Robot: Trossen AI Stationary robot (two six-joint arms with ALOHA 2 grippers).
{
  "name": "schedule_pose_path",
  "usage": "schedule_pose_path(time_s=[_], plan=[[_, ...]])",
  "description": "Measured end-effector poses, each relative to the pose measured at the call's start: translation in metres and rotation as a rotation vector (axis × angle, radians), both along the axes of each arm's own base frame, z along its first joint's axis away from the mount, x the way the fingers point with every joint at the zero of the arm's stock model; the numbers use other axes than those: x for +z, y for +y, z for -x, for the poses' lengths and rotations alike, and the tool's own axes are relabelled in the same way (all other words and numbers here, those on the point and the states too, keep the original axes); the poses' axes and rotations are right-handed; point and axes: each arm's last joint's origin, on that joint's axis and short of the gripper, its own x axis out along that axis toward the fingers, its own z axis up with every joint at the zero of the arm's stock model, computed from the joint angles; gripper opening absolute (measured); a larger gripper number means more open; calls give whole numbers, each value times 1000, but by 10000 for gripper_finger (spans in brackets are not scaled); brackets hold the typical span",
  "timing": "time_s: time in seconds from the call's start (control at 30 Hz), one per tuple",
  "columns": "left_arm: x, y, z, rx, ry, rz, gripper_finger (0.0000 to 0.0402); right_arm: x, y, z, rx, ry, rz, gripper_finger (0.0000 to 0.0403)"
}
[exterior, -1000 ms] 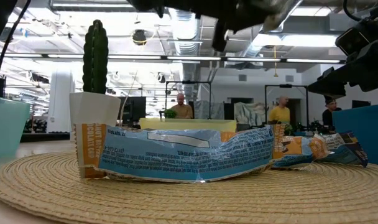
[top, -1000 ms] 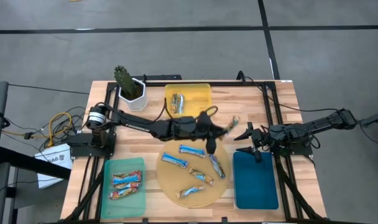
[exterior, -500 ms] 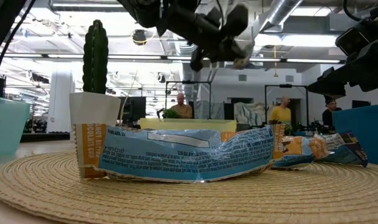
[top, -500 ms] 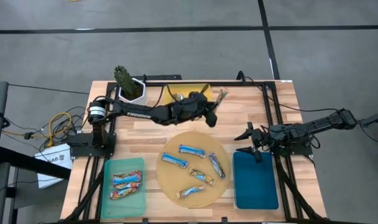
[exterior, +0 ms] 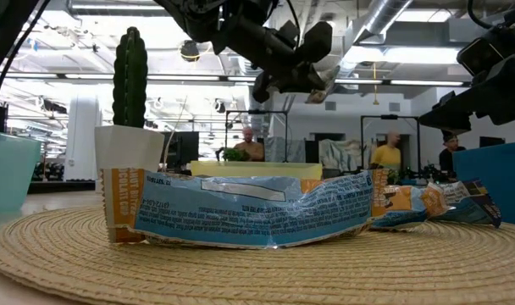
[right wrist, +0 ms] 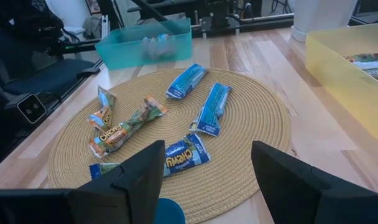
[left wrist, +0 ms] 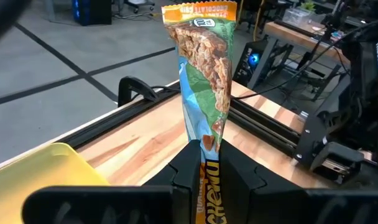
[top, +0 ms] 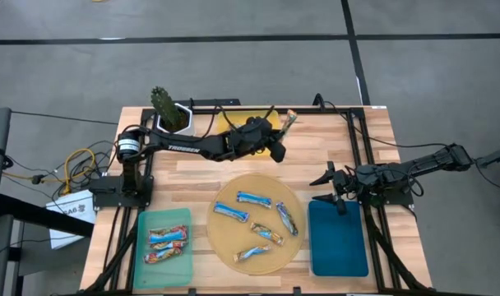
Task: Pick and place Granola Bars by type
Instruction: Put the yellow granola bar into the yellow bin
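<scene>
The wooden surface [top: 201, 177] carries a round woven mat [top: 225, 234] near the middle of its front edge. A teal tray [top: 184, 218] sits at the front left corner, a blue tray [top: 339, 242] at the front right, and a yellow tray [top: 225, 122] at the middle of the back edge, with a potted cactus [top: 164, 108] just beside it toward the back left corner.

The left arm reaches from the left edge across the back of the surface. Its left gripper [top: 280, 136] hangs above the right end of the yellow tray, fingers [left wrist: 188, 165] closed tight on the lower end of a granola bar [left wrist: 204, 68] with an orange, green and brown wrapper, which stands up out of the gripper, off the surface.

The right arm lies along the right edge, and the right gripper [top: 330, 179] hovers just behind the blue tray with its fingers [right wrist: 288, 171] partly open and holding nothing.

Five bars [top: 255, 199] lie on the mat: blue-white ones and ones with orange ends, spaced apart. Three bars with red and blue wrappers [top: 167, 236] lie in the teal tray. The yellow tray holds at least one bar [right wrist: 370, 57], mostly hidden under the left arm in the high view.
</scene>
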Motion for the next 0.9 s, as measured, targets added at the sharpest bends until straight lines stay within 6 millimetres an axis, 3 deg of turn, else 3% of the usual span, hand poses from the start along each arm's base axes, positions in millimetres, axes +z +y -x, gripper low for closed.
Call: schedule_pose_path(time_s=[0.43,0.7,0.9], plan=[[-7,26,13,171,80,70,38,0,0,0,0,0,0,234],[-5,44,35,230,194,110,38,0,0,0,0,0,0,234],[-8,57,56,334,249,234,38,0,0,0,0,0,0,234]])
